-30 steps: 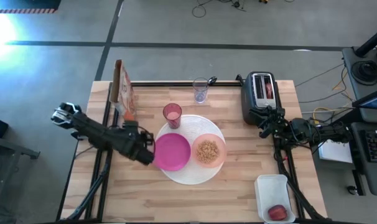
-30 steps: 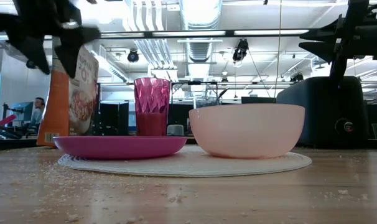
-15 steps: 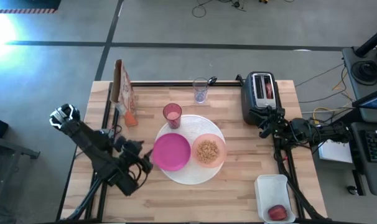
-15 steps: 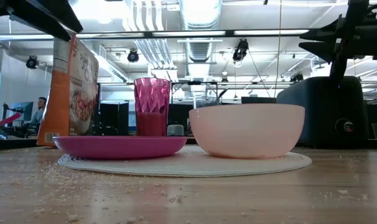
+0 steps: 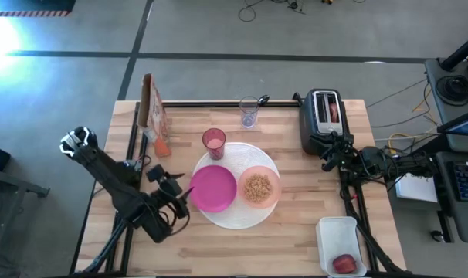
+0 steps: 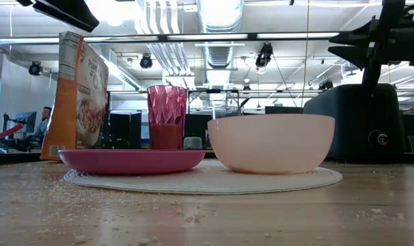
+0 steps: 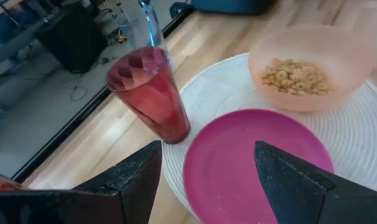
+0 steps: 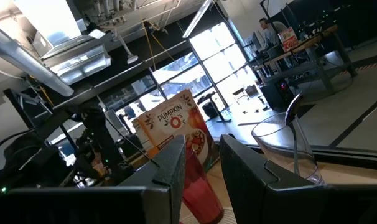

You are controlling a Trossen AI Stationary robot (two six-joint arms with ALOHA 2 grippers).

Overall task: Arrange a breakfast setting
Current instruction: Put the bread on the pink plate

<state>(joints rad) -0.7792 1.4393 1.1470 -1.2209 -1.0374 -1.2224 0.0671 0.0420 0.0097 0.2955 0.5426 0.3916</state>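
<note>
A magenta plate [image 5: 213,189] and a peach bowl [image 5: 258,188] holding cereal sit side by side on the large round white placemat [image 5: 235,217]. A pink tumbler [image 5: 213,143] stands at the placemat's far rim. A clear cup [image 5: 249,113] stands near the far edge. A small red fruit [image 5: 344,264] lies in the white tub. My left gripper [image 5: 185,193] hovers open just left of the magenta plate [image 7: 257,162], touching nothing. My right gripper [image 5: 325,159] waits beside the toaster, its fingers [image 8: 251,174] a narrow gap apart. The spoon stands in the clear cup and the bread in the toaster.
A cereal box [image 5: 151,108] stands at the far left with an orange bit [image 5: 163,147] on it. The black-and-silver toaster [image 5: 320,120] stands at the far right. The white tub [image 5: 340,245] sits at the near right corner. Crumbs lie on the wood [image 6: 125,212].
My left gripper has risen out of the low view and drawn slightly back from the magenta plate's left rim, while its arm has swung toward the table's near edge. The plate has stayed in place on the placemat.
</note>
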